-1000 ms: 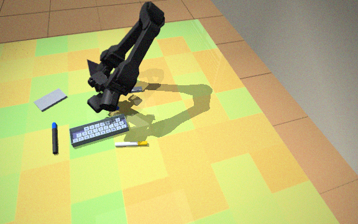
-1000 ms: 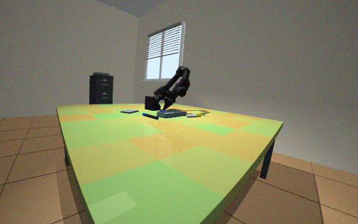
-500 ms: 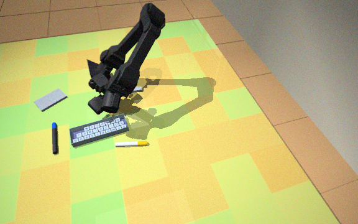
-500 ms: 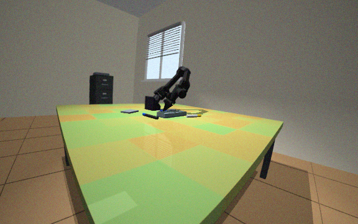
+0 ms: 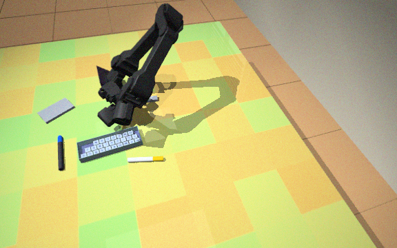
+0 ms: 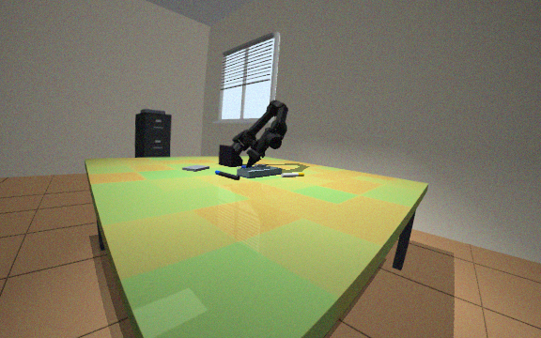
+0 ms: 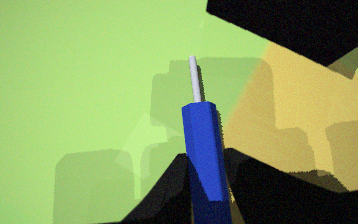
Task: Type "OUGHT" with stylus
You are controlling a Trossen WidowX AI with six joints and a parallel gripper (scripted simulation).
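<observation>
The blue stylus (image 7: 201,145), low over the counter (image 5: 219,207) (image 6: 233,291) (image 7: 80,75) behind the keyboard (image 5: 110,145) (image 6: 258,172), is clamped between the fingers, its pale tip left free, presumably for pressing keys.

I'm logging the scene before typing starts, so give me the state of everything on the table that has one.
Hand: shut on the stylus.
Stylus: gripped, pale tip exposed.
Keyboard: lying flat, keys up.
Blue-ended marker: lying down.
Yellow-ended marker: lying down.
Gray slab: lying flat.
</observation>
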